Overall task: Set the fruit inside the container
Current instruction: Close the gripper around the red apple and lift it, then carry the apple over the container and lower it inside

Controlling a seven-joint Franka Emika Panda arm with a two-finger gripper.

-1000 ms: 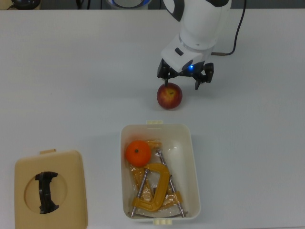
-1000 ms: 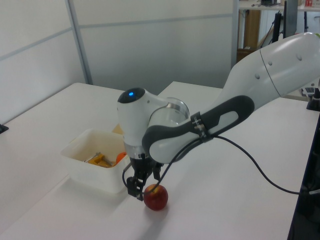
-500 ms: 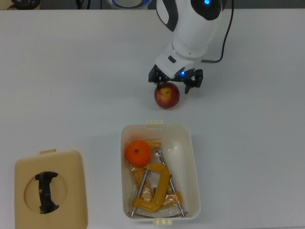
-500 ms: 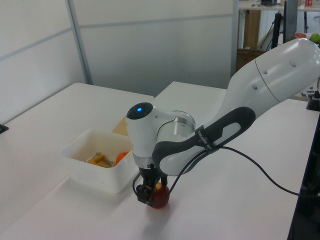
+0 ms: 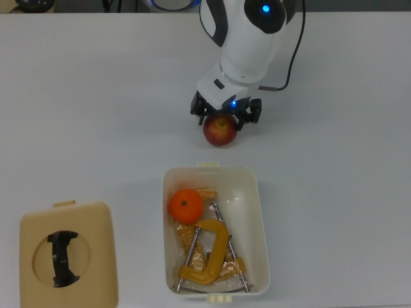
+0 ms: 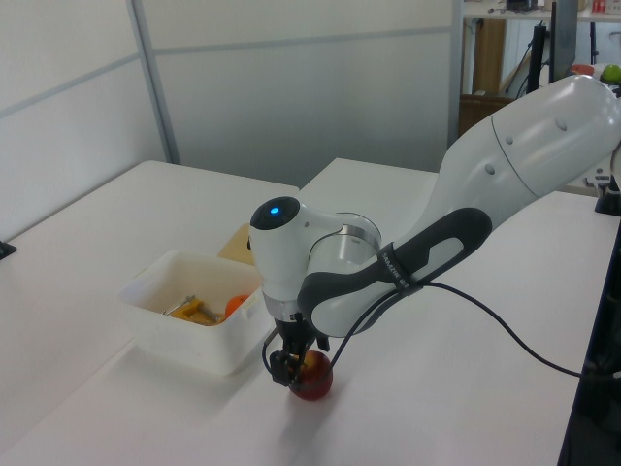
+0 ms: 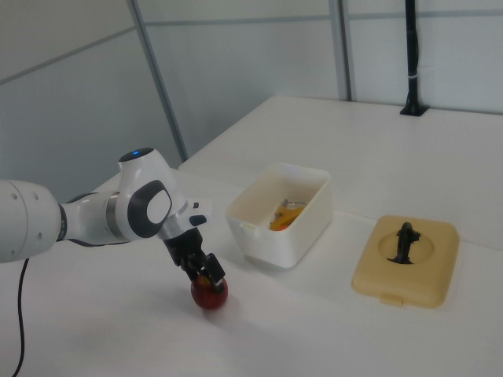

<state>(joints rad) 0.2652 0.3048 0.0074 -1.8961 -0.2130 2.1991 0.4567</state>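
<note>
The scene is lit brightly and evenly from overhead, and the white table (image 5: 83, 96) is rendered almost without texture in the top view. Only soft, short shadows are cast: a faint one is seen at the apple's (image 5: 219, 130) 6 o'clock side, another along the tub's (image 5: 260, 192) wall at 3 o'clock. A blue indicator light glows on the arm (image 5: 265, 9), slightly bloomed. In the left view, mild glare is carried on the arm's glossy shell (image 6: 543, 136). The background at 1 o'clock there is rendered soft. No strong edge distortion is noticed.
</note>
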